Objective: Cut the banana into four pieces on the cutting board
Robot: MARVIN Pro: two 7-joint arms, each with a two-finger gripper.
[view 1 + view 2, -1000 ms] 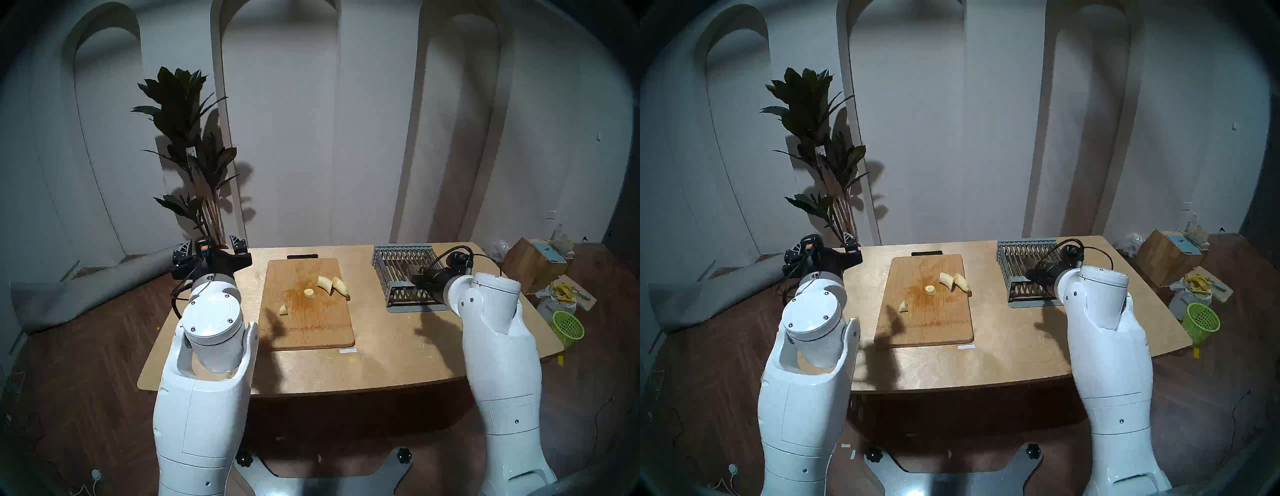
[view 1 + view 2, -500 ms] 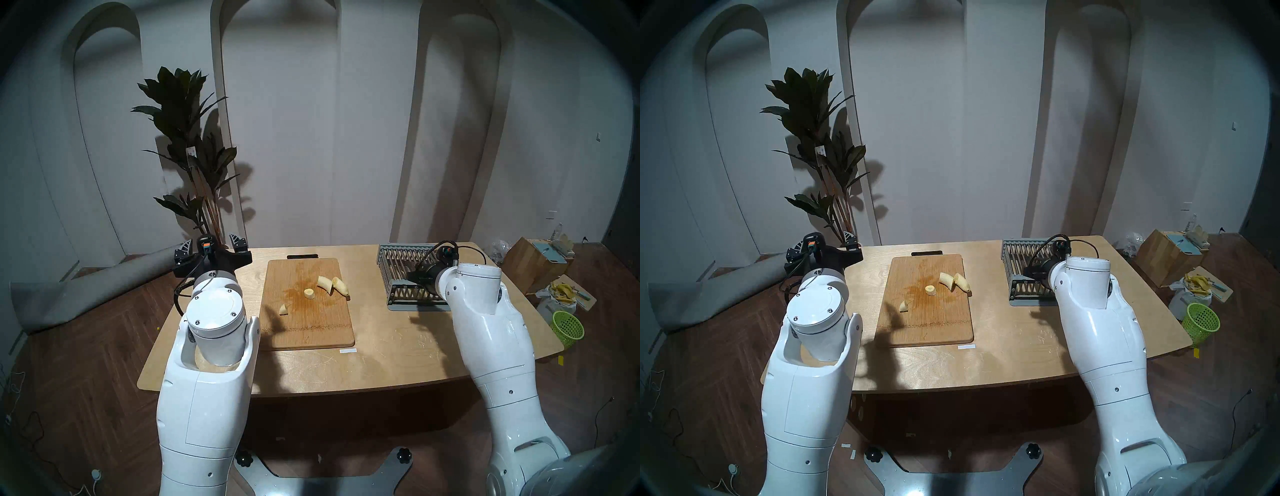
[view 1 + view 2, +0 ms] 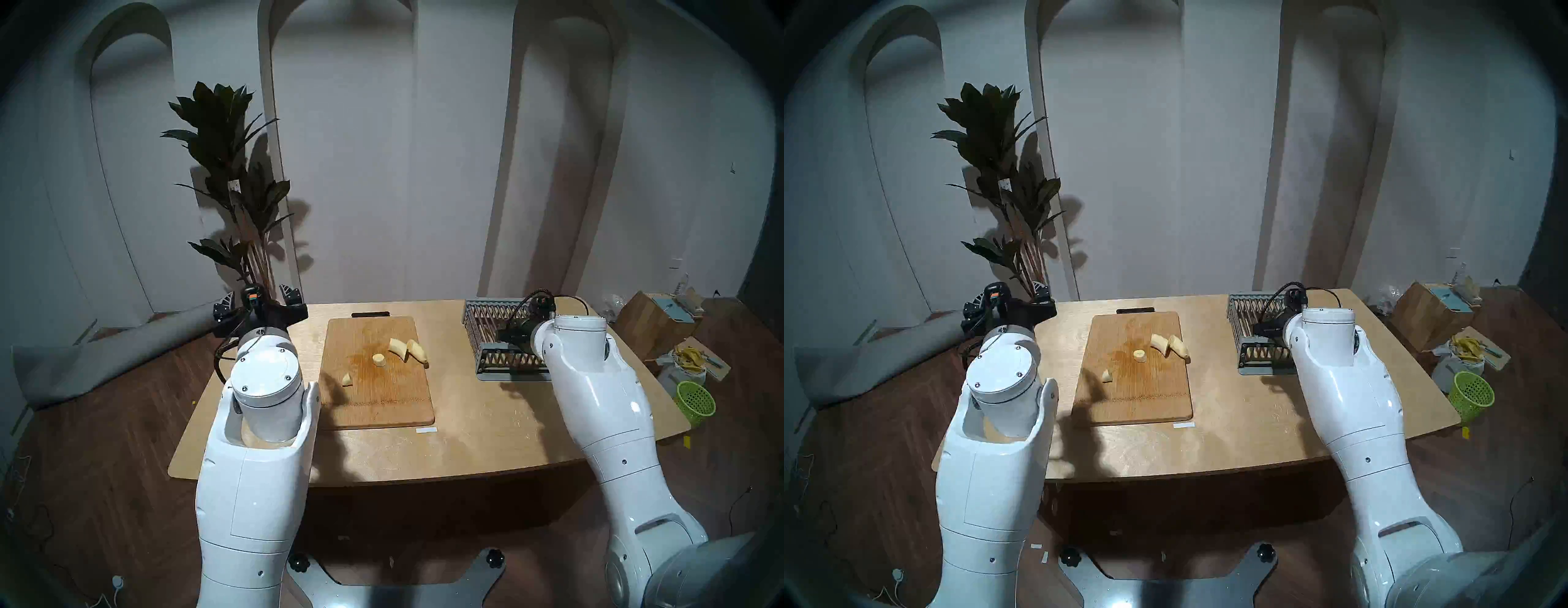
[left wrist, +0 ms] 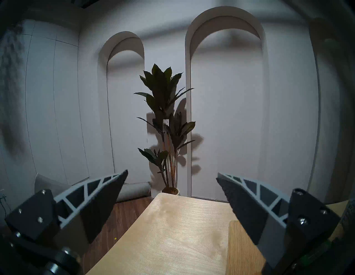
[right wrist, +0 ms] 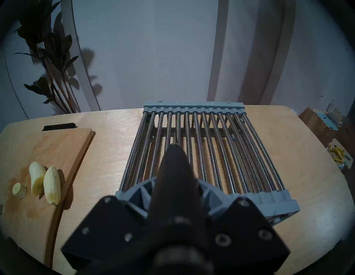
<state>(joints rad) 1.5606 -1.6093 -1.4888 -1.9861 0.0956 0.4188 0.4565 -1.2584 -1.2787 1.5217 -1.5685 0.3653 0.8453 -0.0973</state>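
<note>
Forward, right arm (image 3: 594, 382) above rack (image 3: 488, 335)

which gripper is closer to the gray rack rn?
Right. The right gripper is shut directly over the gray rack; the left gripper hangs open past the cutting board, at the table's far-left corner.

The pale wooden counter (image 3: 466, 429) carried the cutting board (image 3: 377, 403) near its middle, a gray metal-rod rack (image 3: 488, 335) to its right, and a small white label (image 3: 426, 430) just before the board.
</note>
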